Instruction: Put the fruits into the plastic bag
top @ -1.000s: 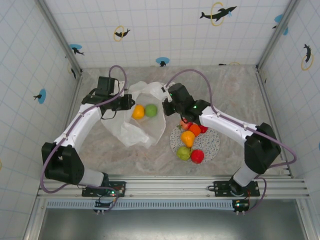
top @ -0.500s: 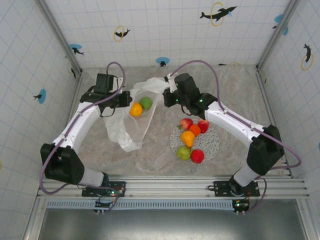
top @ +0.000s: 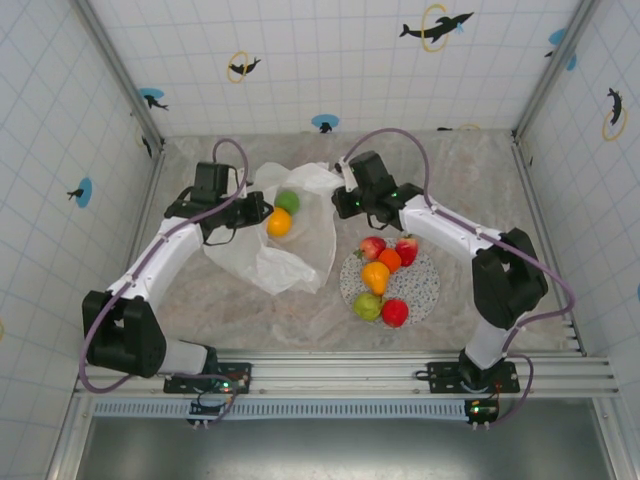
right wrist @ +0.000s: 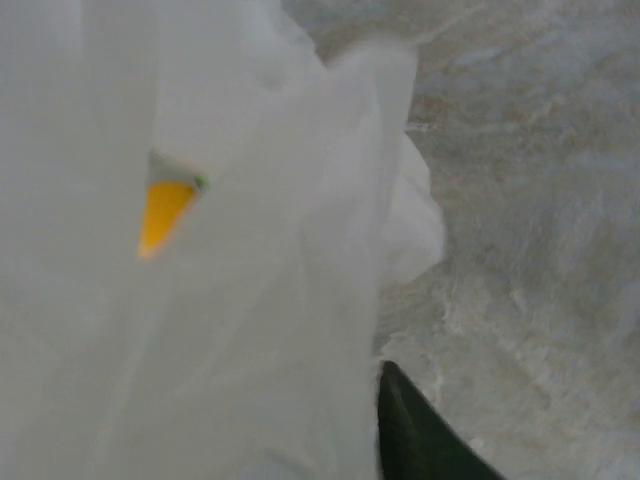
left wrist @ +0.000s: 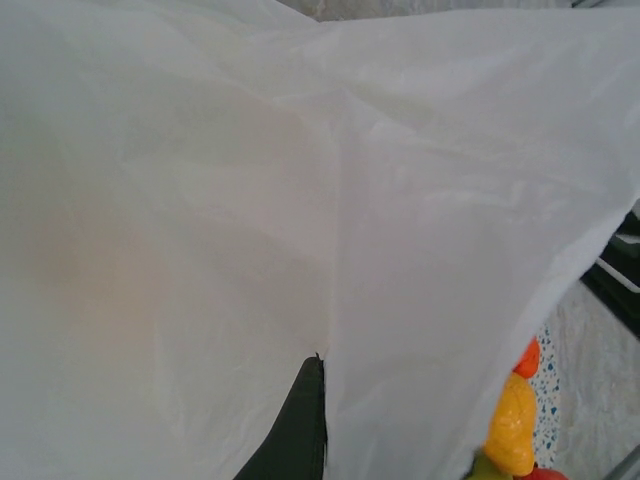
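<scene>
Plastic bag (top: 290,255) is the biggest object on the mottled grey-beige, stone-patterned desk (top: 480,180). It is a thin, crinkled white film spread left of centre in the overhead frame, with its mouth turned toward the upper part of the picture. In the left wrist view the bag (left wrist: 300,200) hangs as a smooth, milky, slightly translucent sheet with soft creases. In the right wrist view it (right wrist: 250,300) bunches into blurred folds above the veined desk (right wrist: 540,200).

The left jaws are closed together on the bag's left rim. The right jaws sit at the bag's right rim, and I cannot tell whether they are parted or gripping.

A round white plate (top: 425,290) with fine speckles lies right of the bag, below centre.

Of the fruits, two glossy ones rest inside the bag's mouth: a yellow-orange piece (top: 279,222) and, touching it, a green one (top: 288,201). On the plate sit a pinkish-red apple (top: 372,247), an orange (top: 390,260), a red fruit (top: 407,250), a lumpy yellow-orange piece (top: 375,276), a green pear-like fruit (top: 367,305) and a red apple (top: 395,312), clustered close together.
</scene>
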